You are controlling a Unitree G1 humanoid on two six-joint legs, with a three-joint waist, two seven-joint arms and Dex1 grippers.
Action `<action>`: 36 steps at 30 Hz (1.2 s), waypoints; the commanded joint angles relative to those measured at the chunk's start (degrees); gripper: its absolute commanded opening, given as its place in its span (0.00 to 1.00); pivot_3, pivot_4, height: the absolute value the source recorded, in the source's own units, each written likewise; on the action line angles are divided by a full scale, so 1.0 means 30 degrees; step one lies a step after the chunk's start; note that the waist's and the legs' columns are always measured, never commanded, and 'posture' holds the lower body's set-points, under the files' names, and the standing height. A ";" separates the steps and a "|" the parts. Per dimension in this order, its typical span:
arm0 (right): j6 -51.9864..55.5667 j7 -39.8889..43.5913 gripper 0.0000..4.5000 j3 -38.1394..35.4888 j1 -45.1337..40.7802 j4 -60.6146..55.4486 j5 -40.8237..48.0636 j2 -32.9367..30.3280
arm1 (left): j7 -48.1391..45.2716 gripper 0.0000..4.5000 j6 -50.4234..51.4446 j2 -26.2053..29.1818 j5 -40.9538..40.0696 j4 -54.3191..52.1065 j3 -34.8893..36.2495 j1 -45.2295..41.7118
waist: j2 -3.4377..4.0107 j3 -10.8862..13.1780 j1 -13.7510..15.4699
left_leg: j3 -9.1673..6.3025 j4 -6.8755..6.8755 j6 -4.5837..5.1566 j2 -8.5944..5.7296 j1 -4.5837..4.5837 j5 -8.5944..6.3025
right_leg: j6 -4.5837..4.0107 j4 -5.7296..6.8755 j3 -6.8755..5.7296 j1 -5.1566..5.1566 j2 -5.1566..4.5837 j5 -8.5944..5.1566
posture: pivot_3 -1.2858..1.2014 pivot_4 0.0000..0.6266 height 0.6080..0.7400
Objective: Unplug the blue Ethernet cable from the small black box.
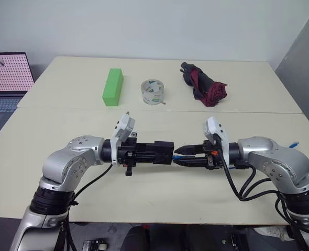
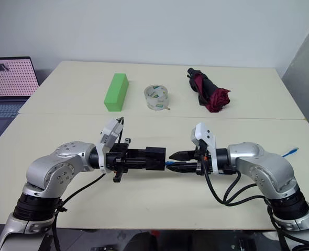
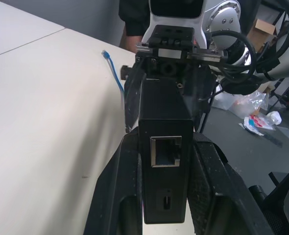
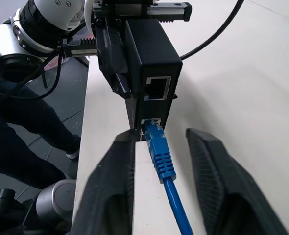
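Note:
My left gripper (image 1: 155, 152) is shut on the small black box (image 1: 164, 150) and holds it level above the table, pointing toward the right arm. The box shows end-on between the left fingers (image 3: 116, 196), with an empty port facing that camera. The blue Ethernet cable (image 4: 173, 193) has its plug (image 4: 156, 147) at the lower port of the box (image 4: 152, 58). My right gripper (image 4: 161, 136) faces the box, its fingers standing apart on either side of the plug without touching it. The cable's other end (image 2: 291, 152) lies on the table at the right.
At the back of the cream table (image 1: 144, 198) lie a green block (image 1: 112, 86), a roll of clear tape (image 1: 153, 92) and a folded black-and-maroon umbrella (image 1: 204, 83). A laptop (image 1: 5, 78) stands at the far left. The table's front edge is close under both arms.

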 commanded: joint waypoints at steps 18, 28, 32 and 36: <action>0.0436 0.1055 0.02 -0.0472 -0.0497 0.0235 0.0345 -0.0567 | -0.0775 0.18 -0.0566 0.0594 0.0146 -0.0595 -0.0032 0.0204 | -0.0001 0.0001 0.0000 | -0.0001 -0.0002 0.0001 0.0000 -0.0001 0.0000 | 0.0000 -0.0004 -0.0001 0.0000 0.0000 0.0000 | 0.52 0.24 1.00; -0.0229 0.1871 0.01 -0.0817 0.0336 0.0971 -0.0420 -0.2093 | -0.0754 0.18 -0.3264 0.1364 0.2336 0.0284 0.0112 0.0886 | 0.0001 0.0004 0.0008 | -0.0001 -0.0005 0.0057 0.0000 -0.0001 -0.0032 | 0.0000 -0.0011 0.0000 0.0000 0.0000 0.0000 | 0.52 0.24 1.00; -0.1889 0.0384 0.01 -0.1176 0.0322 0.2439 -0.2196 -0.1459 | -0.0288 0.18 -0.3627 0.1361 0.2657 0.0461 0.0412 0.1141 | -0.0001 0.0004 0.0007 | -0.0001 -0.0004 0.0060 -0.0001 -0.0002 -0.0034 | 0.0000 -0.0011 0.0001 0.0000 0.0000 0.0000 | 0.52 0.24 1.00; -0.5615 -0.2403 0.01 -0.0675 -0.0304 0.6044 -0.6434 -0.0699 | 0.0665 0.18 -0.3984 0.1119 0.3064 0.0739 0.0648 0.1230 | -0.0001 0.0004 -0.0001 | 0.0008 -0.0003 0.0057 -0.0003 0.0001 -0.0032 | 0.0000 -0.0007 0.0007 0.0000 0.0000 0.0000 | 0.52 0.24 1.00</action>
